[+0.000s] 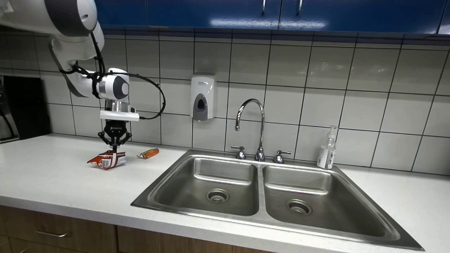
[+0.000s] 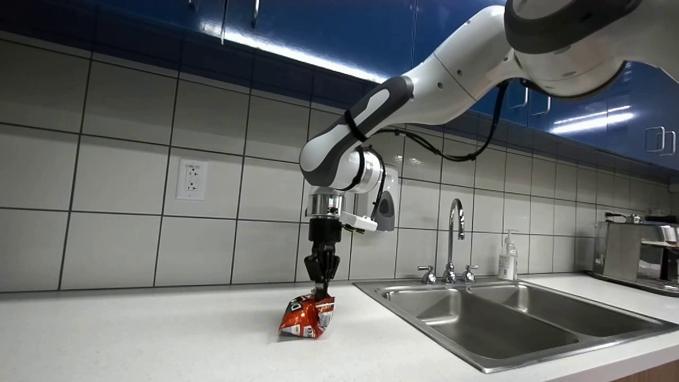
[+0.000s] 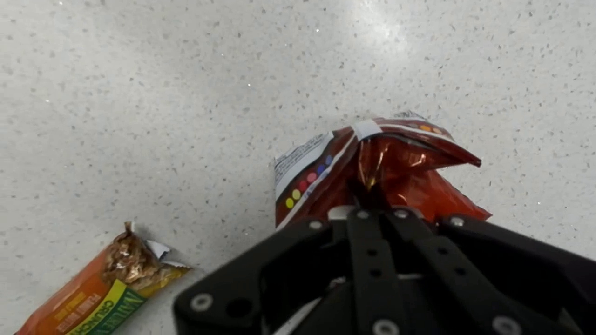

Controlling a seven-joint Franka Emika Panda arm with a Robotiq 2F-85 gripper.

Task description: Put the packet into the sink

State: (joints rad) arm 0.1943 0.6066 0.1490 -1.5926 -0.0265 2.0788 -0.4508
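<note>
Red-and-white packet (image 2: pixel 306 319) was pinched in the end effector (image 1: pixel 114 149) beside the sink (image 1: pixel 261 189)

The end effector pointed straight down over the white desk (image 1: pixel 52 168), drawn tight on the crinkled packet and pinching it from above. The packet was down at the surface of the desk, apart from the sink; whether its underside quite touched could not be told. In the wrist view its foil gathered in creases toward the grip, and a line of coloured dots ran along one side.

Near the packet but apart from it, an orange bar wrapper (image 3: pixel 98 293) lay on the desk, torn at one end with a rough brown inside showing.

The steel sink was let into the desk, two bowls side by side, each with a round drain (image 1: pixel 217 195). At its back rose a chrome gooseneck faucet (image 1: pixel 262 130) between two lever handles (image 1: pixel 240 153), and a clear pump bottle (image 1: pixel 326 154) stood upright near the back corner.

A white dispenser (image 1: pixel 204 100) hung on the tiled wall (image 1: pixel 168 128), below blue cupboards (image 1: pixel 214 12). An outlet (image 2: pixel 191 180) was set into that wall, and a black appliance (image 1: pixel 28 109), partly out of view, stood on the desk near it.
</note>
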